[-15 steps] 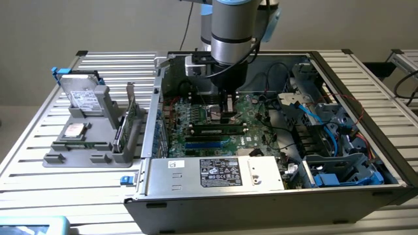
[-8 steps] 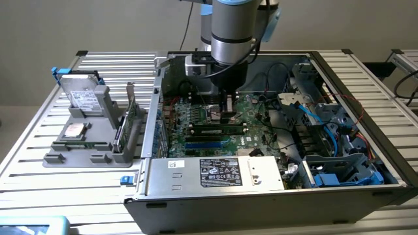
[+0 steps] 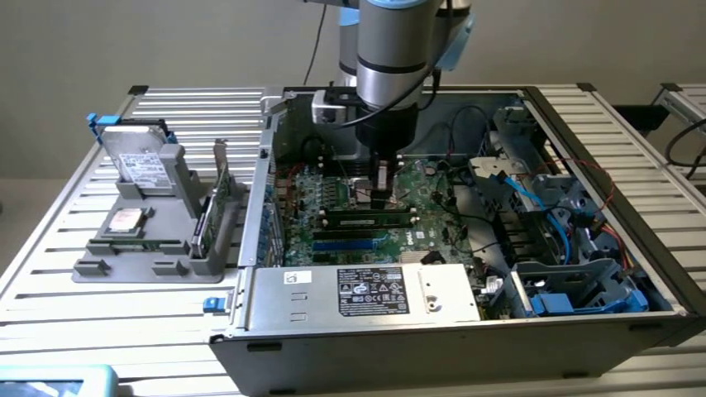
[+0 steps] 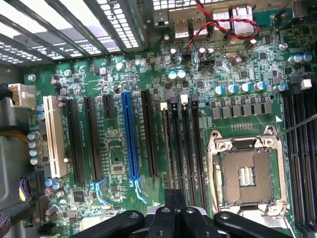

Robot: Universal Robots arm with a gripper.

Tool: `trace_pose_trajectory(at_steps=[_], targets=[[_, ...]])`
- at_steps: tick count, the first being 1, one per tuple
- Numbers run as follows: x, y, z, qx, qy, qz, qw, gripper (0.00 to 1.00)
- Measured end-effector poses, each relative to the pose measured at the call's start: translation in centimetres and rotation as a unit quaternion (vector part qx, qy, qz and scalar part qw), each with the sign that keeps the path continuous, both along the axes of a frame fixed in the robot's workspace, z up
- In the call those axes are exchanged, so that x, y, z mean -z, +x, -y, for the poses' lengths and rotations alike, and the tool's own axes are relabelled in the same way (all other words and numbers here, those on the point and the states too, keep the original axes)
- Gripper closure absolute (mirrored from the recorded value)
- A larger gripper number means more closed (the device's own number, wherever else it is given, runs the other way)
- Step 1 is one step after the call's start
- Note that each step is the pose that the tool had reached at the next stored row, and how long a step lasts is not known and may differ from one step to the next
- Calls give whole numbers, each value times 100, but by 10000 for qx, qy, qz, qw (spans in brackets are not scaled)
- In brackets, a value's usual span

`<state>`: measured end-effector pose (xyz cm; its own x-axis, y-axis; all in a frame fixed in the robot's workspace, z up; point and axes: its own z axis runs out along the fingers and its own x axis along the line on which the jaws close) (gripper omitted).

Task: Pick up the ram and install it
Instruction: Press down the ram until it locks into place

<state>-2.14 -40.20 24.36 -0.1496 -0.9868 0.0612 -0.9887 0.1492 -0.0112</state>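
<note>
Gripper (image 4: 174, 218) above green motherboard (image 4: 114, 163) beside empty CPU socket (image 4: 245, 173)

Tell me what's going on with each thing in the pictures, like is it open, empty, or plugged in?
Computer case: open, lying on its side.
Ram: standing in a motherboard slot under the gripper; clicked in or not, cannot tell.
Gripper: down inside the case, over the ram.
CPU socket: empty.
Hard drive: outside the case, propped in the grey holder.
Expansion card: upright in that holder.
</note>
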Motion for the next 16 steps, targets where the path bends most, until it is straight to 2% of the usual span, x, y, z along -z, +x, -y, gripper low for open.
trace_pose_trajectory(at_steps=[4, 8, 12, 16], targets=[[5, 0, 0, 319, 0, 2, 9995, 89], [6, 0, 0, 602, 0, 8, 9982, 89], [7, 0, 0, 930, 0, 8, 9957, 89], [10, 0, 0, 1266, 0, 8, 9920, 89]])
